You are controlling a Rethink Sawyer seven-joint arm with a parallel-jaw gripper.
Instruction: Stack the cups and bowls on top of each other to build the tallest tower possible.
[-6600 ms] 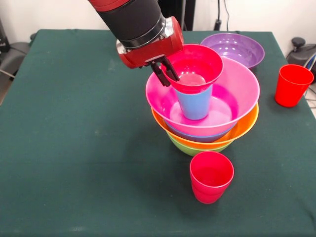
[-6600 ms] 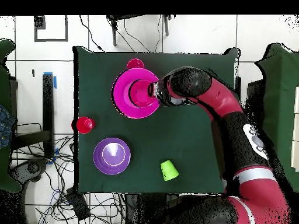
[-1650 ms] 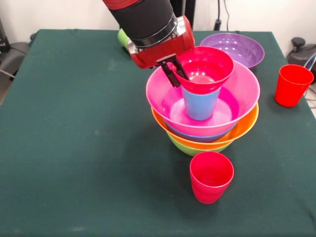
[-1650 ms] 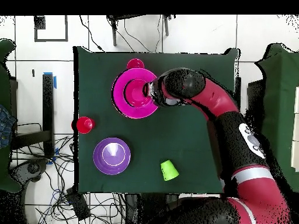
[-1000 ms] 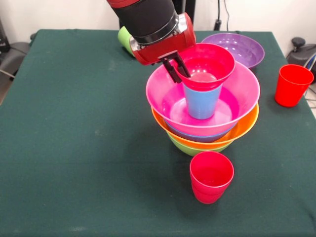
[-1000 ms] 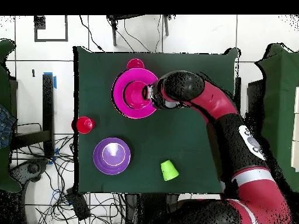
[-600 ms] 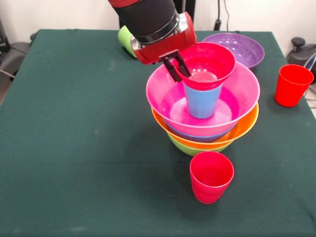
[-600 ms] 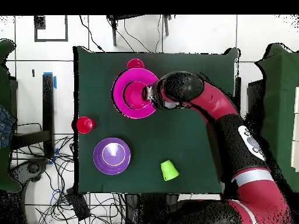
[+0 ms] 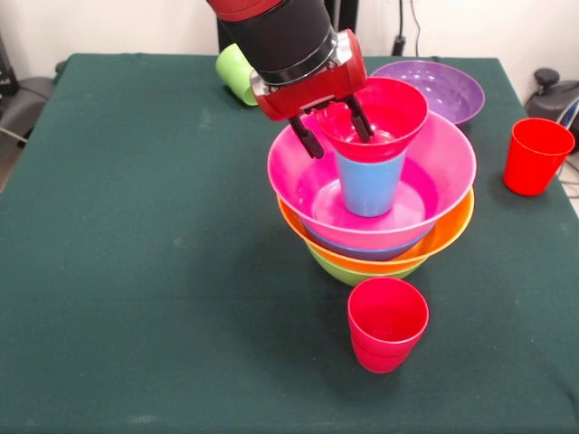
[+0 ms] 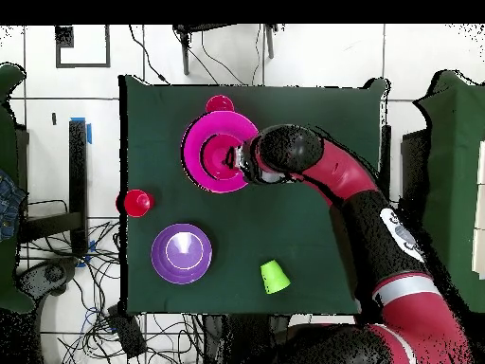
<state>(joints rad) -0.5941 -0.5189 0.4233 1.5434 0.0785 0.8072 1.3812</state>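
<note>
The tower (image 9: 375, 240) stands near the middle of the green bench (image 9: 136, 271): lime green, orange, blue and pink bowls nested, pink the widest and uppermost. Inside the pink bowl (image 9: 434, 172) a sky blue cup (image 9: 369, 185) stands upright, and the small red bowl (image 9: 384, 113) sits on its rim, appearing to tilt slightly. The gripper (image 9: 333, 137) hangs at the red bowl's rim with its jaws spread wide, one finger outside the wall over the pink bowl and the other inside the red bowl; neither is seen to press on the wall, so the bowl appears to rest on the cup alone. The step in hand is judged to be the release of the red bowl onto the blue cup. Unplaced pieces are a red cup (image 9: 387, 324) on the bench just in front of the tower, another red cup (image 9: 536, 155) well apart at one edge, the purple bowl (image 9: 430, 86) behind the tower, and a lime green cup (image 9: 235, 72) lying on its side at the far side. The next move calls for a straight upward withdrawal that clears the red rim without dragging it, since the perch on the narrow cup looks unsteady; a further piece could then be fetched.
</note>
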